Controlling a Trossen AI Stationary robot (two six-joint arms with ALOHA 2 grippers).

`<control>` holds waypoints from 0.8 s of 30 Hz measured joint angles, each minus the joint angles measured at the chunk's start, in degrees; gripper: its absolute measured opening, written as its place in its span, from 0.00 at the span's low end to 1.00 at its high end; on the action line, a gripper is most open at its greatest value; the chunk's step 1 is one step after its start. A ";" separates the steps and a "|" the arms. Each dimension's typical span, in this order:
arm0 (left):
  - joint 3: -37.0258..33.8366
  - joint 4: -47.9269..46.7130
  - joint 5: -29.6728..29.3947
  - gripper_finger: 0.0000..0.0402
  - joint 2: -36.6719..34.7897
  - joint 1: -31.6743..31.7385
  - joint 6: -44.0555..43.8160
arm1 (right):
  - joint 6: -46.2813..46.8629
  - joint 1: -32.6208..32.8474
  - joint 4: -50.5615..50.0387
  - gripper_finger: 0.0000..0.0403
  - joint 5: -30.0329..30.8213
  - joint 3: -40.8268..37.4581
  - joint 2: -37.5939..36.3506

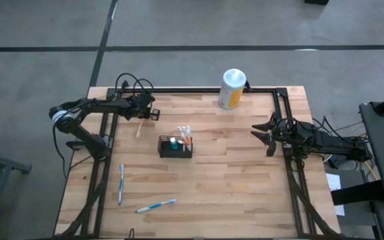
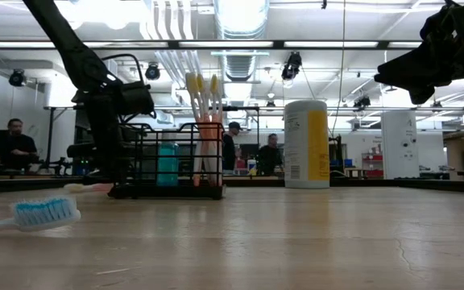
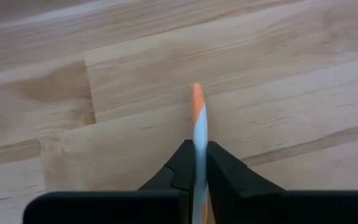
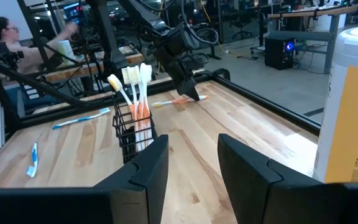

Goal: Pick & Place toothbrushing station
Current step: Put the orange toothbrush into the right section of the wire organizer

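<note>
A white and orange toothbrush (image 1: pixel 141 127) lies on the table left of the black wire-mesh basket (image 1: pixel 166 153), the toothbrushing station. My left gripper (image 3: pixel 197 146) is down on the brush and shut on its handle; it also shows in the right wrist view as the left gripper (image 4: pixel 190 93). Several toothbrushes (image 4: pixel 137 93) stand upright in the basket. Two blue and white toothbrushes (image 1: pixel 121 183) (image 1: pixel 155 206) lie near the table's front left. My right gripper (image 1: pixel 262 133) hangs open above the table's right side, holding nothing. My left gripper pinches the toothbrush handle (image 3: pixel 199 134) between its two fingers, a little back from the orange end (image 3: pixel 196 99), which sticks out past the fingertips. The fingers slant down from the table's left and far side. The brush lies on the tabletop, its head (image 4: pixel 156 104) toward the near edge.
A white-topped yellow canister (image 1: pixel 232 88) stands at the table's far edge, right of centre. Black frame rails (image 1: pixel 282 120) run along the table's sides and back. Bare wood stretches between the basket and my right gripper. People sit in the room beyond.
</note>
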 joint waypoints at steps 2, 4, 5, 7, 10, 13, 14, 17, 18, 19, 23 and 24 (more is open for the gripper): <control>0.00 -0.23 0.95 0.06 -0.43 0.02 0.62 | 0.00 0.01 -0.01 0.33 0.01 0.00 0.00; -0.06 -0.59 1.78 0.06 -1.38 0.02 1.30 | 0.00 0.01 -0.01 0.33 0.01 -0.02 0.00; -0.13 -0.98 2.46 0.06 -2.02 -0.02 1.93 | 0.00 0.00 0.00 0.33 0.01 0.00 0.01; -0.37 -2.00 3.63 0.06 -3.62 -0.11 3.37 | -0.01 0.00 -0.01 0.33 0.01 0.00 0.00; -0.35 -2.76 3.65 0.06 -6.85 -0.15 4.98 | 0.00 0.01 -0.01 0.33 0.01 0.00 0.00; -0.33 -5.50 3.29 0.06 -10.46 -0.17 5.71 | 0.00 -0.01 -0.01 0.33 -0.01 0.00 0.00; -0.33 -6.30 3.30 0.06 -11.88 -0.25 6.20 | -0.02 0.01 -0.01 0.33 0.01 0.00 0.02; -0.16 -8.35 3.44 0.06 -16.82 -0.49 8.31 | 0.00 0.01 0.00 0.33 0.01 0.00 0.00; -0.08 -9.08 3.64 0.06 -18.55 -0.67 9.42 | 0.00 0.00 -0.01 0.33 0.01 -0.01 0.01; 0.10 -9.96 3.78 0.06 -20.33 -0.87 10.36 | 0.00 0.00 0.00 0.33 0.00 -0.01 0.00; 2.26 -15.33 4.63 0.06 -27.51 -2.82 14.44 | 0.00 0.00 -0.01 0.33 0.00 -0.01 0.00; 2.89 -16.65 4.64 0.06 -29.08 -3.51 15.57 | 0.00 -0.01 0.01 0.33 0.01 0.00 0.00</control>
